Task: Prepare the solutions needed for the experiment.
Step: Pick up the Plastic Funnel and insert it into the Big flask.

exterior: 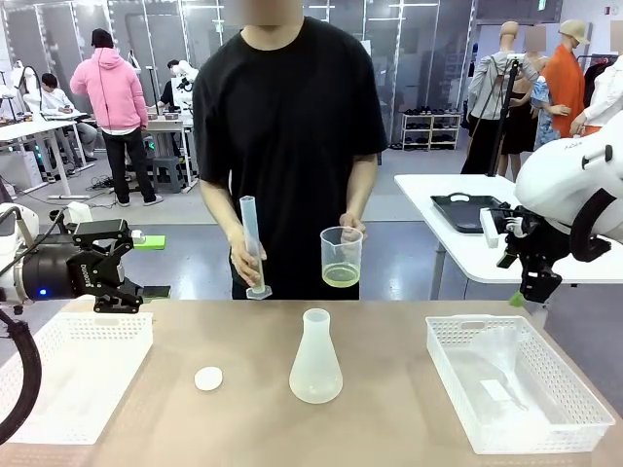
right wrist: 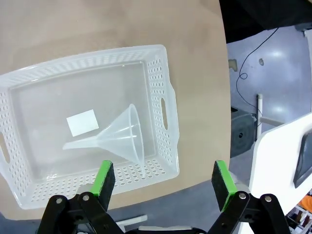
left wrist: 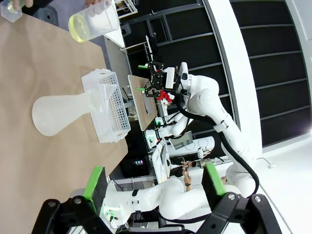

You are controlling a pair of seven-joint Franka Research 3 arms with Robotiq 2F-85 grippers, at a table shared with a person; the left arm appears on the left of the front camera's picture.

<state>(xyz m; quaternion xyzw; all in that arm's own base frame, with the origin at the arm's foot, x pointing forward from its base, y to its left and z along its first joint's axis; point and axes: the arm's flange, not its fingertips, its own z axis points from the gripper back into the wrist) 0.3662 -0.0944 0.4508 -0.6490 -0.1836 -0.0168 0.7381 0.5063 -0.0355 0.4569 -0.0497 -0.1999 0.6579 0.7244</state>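
We see the pale yellow-green, see-through solution [exterior: 341,277] as a shallow layer in the bottom of a clear plastic beaker [exterior: 342,251]. The person at the far side holds the beaker above the counter [exterior: 389,418] in one hand [exterior: 352,229]. Their other hand [exterior: 245,261] grips a tall translucent graduated cylinder [exterior: 252,233], upright and just beside the beaker.

On the counter near the middle stands a translucent plastic conical flask [exterior: 315,358]. A small white round cap [exterior: 208,378] lies beside it, apart from it.

The left claw [left wrist: 153,187] hangs with its green-padded fingers spread wide and nothing between them, above the far edge of a white perforated plastic basket [exterior: 73,379].

The right claw [right wrist: 163,179] is likewise spread open and grips nothing. It hovers over a second white perforated basket [right wrist: 161,97], where a clear plastic funnel [right wrist: 124,134] lies on its side next to a small white slip [right wrist: 83,122].
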